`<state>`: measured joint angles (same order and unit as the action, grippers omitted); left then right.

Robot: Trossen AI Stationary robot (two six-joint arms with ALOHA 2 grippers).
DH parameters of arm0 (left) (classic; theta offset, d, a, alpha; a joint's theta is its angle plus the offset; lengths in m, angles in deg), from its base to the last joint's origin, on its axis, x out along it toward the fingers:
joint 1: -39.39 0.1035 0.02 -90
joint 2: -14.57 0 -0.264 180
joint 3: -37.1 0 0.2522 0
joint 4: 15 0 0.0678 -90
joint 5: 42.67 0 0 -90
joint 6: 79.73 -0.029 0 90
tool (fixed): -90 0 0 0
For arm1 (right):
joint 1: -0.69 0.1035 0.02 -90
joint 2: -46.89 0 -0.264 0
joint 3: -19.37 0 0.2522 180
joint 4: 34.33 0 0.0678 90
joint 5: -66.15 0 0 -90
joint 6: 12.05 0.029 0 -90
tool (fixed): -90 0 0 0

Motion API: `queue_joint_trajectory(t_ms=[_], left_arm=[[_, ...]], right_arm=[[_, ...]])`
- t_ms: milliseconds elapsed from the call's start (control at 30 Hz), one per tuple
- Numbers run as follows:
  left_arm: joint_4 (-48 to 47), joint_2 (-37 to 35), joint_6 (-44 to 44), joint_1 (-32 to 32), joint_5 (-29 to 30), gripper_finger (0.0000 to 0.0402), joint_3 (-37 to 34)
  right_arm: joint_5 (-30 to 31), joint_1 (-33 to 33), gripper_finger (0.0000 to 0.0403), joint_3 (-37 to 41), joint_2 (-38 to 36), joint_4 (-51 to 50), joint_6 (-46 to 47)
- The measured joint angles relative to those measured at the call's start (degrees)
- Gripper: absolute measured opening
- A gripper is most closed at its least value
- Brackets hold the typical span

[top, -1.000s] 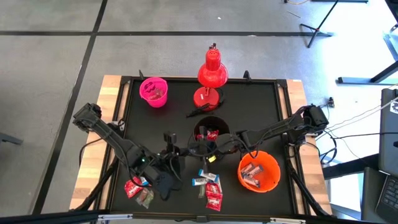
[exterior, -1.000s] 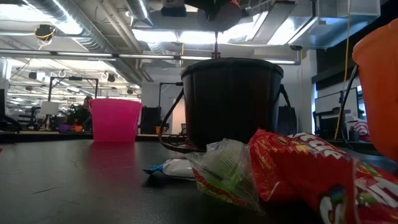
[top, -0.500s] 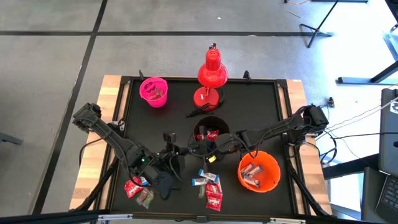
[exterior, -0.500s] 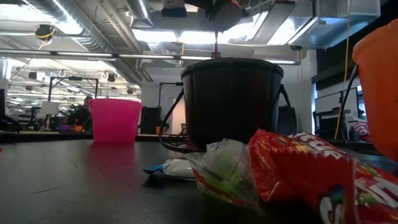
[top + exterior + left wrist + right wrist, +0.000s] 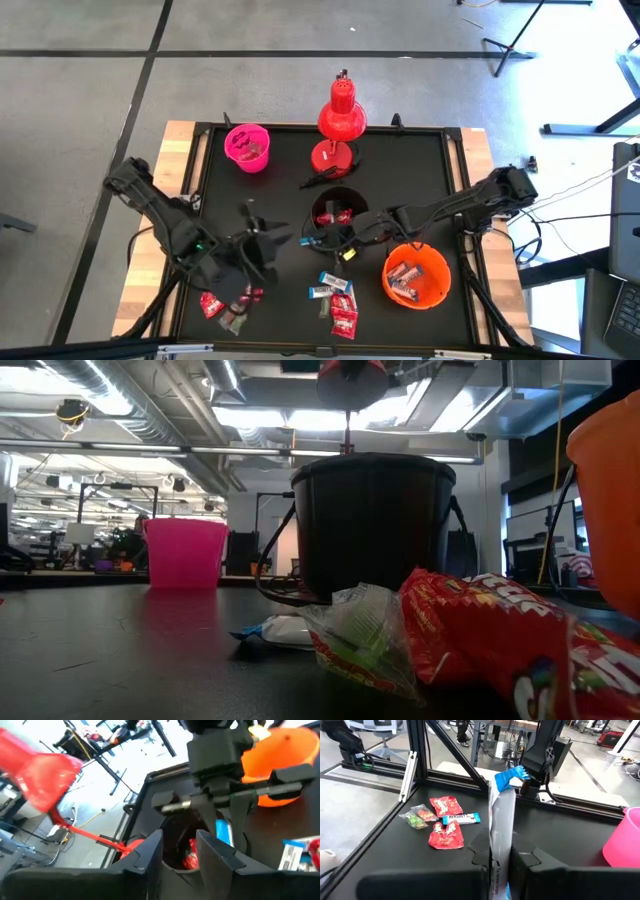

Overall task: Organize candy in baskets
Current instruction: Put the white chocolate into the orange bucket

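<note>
Three baskets on the black table (image 5: 420, 160): pink basket (image 5: 247, 147) near the far left corner, black basket (image 5: 340, 212) at centre, orange basket (image 5: 416, 275) to the right, partly cut off in the low view.

Candy: red wrappers inside the black basket, white bars inside the orange one; loose pile (image 5: 338, 300) near the front edge, another group (image 5: 225, 305) front left. One white-and-blue bar (image 5: 461, 818) reads "HERSHEY'S"; other print illegible.

Right gripper (image 5: 318, 240), beside the black basket, is clamped on an upright white-and-blue candy (image 5: 501, 830).

Left gripper (image 5: 262, 238), front left of the black basket, has fingers apart, nothing between them.

Red desk lamp (image 5: 340, 120) stands at the far edge.
</note>
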<state>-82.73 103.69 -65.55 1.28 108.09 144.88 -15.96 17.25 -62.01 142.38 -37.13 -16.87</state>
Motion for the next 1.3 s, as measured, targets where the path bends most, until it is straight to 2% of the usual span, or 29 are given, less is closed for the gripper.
queue_joint_trajectory(t_ms=[167,433,567,667,767,900,1000,1067,1200,1300], left_arm=[[-1.67,-2.67,4.73,-0.63,2.84,0.0112,-3.12],[-0.1,-10.62,17.58,-0.89,8.78,0.0113,-18.67],[6.23,-16.28,21.55,-1.03,11.39,0.0113,-28.05],[14.33,-20.25,20.68,-0.76,10.22,0.0114,-35.23],[27.0,-23.86,14.06,0.97,2.18,0.0114,-41.85],[52.93,-26.55,-2.73,6.37,-16.13,0.0114,-50.29],[67.41,-26.97,-10.51,10.88,-27.84,0.0114,-54.71],[71.28,-27.0,-12.2,13.59,-31.17,0.0114,-56.23],[71.77,-26.94,-12.5,17.59,-33.65,0.0114,-57.13],[71.77,-26.93,-11.77,19.57,-36.31,0.0114,-57.27]], right_arm=[[-0.01,-0.01,0.0013,-0.02,-7.05,-10.48,3.14],[3.49,4.7,0.0033,-0.02,-19.25,-31.2,10.82],[4.95,9.55,0.0029,-0.02,-23.55,-39.71,16.11],[6.77,13.86,0.0021,-0.03,-25.0,-45.61,21.29],[9.54,17.93,0.0022,-0.02,-25.08,-52.73,27.46],[10.77,21.6,0.0036,-0.02,-25.06,-61.37,37.46],[10.71,23.7,0.0041,-0.02,-25.05,-65.74,44.98],[10.23,25.41,0.0041,-0.02,-25.06,-67.82,49.69],[8.96,29.04,0.0037,-0.02,-25.04,-70.46,57.36],[11.69,31.33,0.0037,-0.02,-25.04,-71.4,61.43]])
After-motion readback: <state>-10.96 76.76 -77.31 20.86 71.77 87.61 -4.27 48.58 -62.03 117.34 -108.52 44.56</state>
